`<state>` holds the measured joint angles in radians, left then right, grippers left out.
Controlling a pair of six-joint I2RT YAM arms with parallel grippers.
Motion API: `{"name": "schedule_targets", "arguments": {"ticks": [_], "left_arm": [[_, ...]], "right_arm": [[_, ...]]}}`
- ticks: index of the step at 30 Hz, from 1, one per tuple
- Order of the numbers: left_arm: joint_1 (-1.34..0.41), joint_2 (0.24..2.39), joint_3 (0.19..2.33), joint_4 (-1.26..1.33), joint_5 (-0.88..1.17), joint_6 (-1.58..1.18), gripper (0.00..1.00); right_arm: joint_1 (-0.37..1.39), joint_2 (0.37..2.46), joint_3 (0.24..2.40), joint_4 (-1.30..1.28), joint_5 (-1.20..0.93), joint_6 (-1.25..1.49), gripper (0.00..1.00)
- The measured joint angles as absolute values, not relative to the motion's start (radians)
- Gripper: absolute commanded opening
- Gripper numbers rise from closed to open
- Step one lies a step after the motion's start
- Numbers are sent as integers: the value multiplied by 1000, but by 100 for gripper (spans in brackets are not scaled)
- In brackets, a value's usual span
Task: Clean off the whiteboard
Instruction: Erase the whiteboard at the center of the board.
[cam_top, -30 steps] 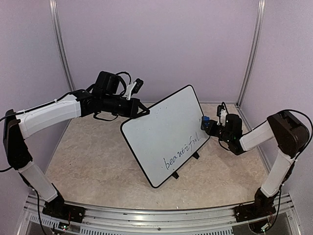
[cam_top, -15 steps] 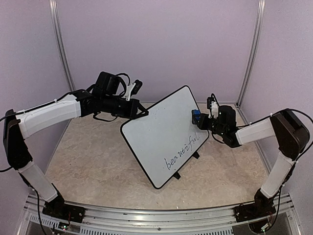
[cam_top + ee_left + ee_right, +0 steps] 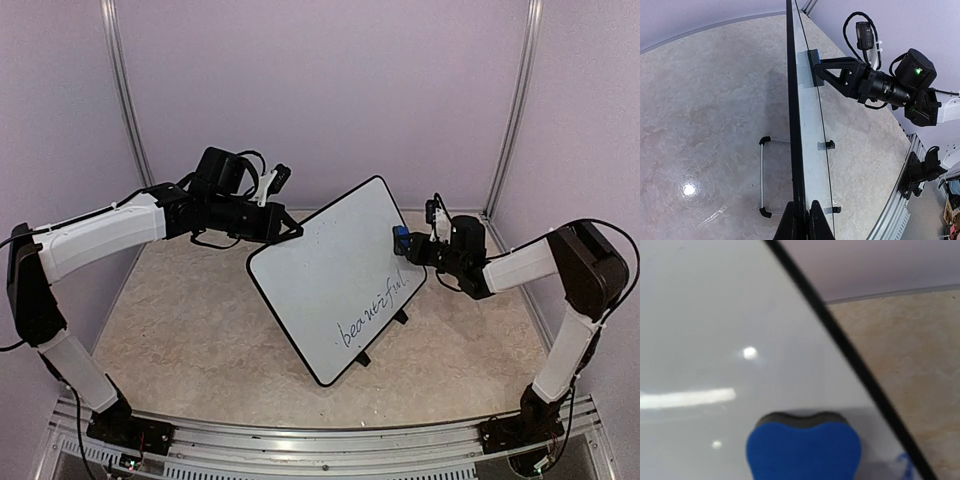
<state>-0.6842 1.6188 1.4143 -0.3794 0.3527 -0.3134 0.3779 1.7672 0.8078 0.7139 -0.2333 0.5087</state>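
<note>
Whiteboard [image 3: 330, 280] stands mid-table, propped at a slant on its two black feet [image 3: 358, 357], one corner high toward the back wall and one low toward the arms. The word "beautiful" [image 3: 378, 310] runs in dark script along its lower right part.

The left gripper [image 3: 292, 230] is pinched narrow on the board's upper left rim. In the left wrist view its two fingers [image 3: 801, 220] sit either side of the thin black edge, touching it.

The right gripper [image 3: 405, 243] is closed on a blue eraser [image 3: 400, 238] and holds it flat against the board's face near the upper right rim, above the writing. The left wrist view shows the eraser [image 3: 815, 67] touching the white surface. From the right wrist the eraser [image 3: 803, 450] fills the bottom, a faint blue mark beside it by the rim.

Behind the board a wire stand [image 3: 762, 175] rests on the table [image 3: 190, 330].
</note>
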Motion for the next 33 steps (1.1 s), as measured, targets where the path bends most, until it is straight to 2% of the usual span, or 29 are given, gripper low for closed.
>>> {"name": "schedule_targets", "arguments": {"ticks": [24,33], "left_arm": [[-684,1619,1414,-378,357,-310,0],[-684,1619,1414,-377,359,-308,0]], "right_arm": [[311,1771,666,701,-178,571,29],[331,1744,702,612,-150,554,29]]}}
